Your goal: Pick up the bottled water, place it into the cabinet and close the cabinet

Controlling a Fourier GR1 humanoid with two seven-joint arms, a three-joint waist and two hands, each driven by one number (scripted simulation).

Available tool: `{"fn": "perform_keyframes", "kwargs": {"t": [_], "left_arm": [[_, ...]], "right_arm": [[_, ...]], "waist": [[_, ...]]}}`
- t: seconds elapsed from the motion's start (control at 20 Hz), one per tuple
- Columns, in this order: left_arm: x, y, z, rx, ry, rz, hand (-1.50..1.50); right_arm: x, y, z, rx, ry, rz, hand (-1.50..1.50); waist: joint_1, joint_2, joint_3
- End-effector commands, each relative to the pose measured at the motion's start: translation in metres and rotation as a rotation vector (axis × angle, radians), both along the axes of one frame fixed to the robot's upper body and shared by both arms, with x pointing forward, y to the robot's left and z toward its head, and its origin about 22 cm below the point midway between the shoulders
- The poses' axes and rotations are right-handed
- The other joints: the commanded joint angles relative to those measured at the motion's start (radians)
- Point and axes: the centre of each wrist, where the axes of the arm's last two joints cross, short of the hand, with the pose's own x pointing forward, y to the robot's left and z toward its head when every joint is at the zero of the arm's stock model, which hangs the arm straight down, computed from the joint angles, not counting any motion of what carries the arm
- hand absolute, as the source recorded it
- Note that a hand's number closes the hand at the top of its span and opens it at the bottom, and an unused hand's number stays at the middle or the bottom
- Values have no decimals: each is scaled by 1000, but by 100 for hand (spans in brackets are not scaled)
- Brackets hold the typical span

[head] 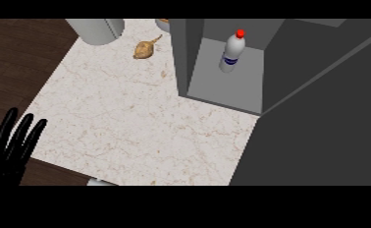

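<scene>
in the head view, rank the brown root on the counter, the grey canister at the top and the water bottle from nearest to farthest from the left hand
1. Brown root: on the counter, up and right of the left hand.
2. Grey canister: at the counter's far edge; too close to the root to rank firmly.
3. Water bottle: upright inside the cabinet, far right, clearly farthest.

We see the bottled water (232, 51) standing upright inside the open cabinet (217, 84); our left hand (18, 141) rests open at the counter's (123, 109) edge.
</scene>
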Motion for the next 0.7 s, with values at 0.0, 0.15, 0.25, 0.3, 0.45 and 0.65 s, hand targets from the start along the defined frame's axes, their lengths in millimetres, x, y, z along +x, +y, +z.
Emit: {"fn": "perform_keyframes", "kwargs": {"t": [0.0, 0.15, 0.25, 0.3, 0.45, 0.65], "left_arm": [[2, 2, 3, 14, 2, -25, -150], [3, 9, 2, 13, 5, -12, -150], [2, 8, 0, 16, 11, -10, -150], [3, 9, 2, 16, 7, -12, -150], [7, 13, 7, 21, -3, -13, -150], [7, 16, 5, 21, -4, -17, -150]], "right_arm": [[1, 18, 12, -105, -71, 213, 150], [5, 22, 14, -100, -81, 224, 150], [8, 25, 14, -105, -82, 221, 150], [10, 25, 15, -133, -91, 228, 150], [16, 27, 16, -167, -115, 249, 150], [22, 30, 18, -151, -133, 246, 150]], "waist": [[31, 1, -4], [23, 1, -7], [13, 1, -5], [12, -3, -5], [13, -1, -5], [13, 3, -8]]}}
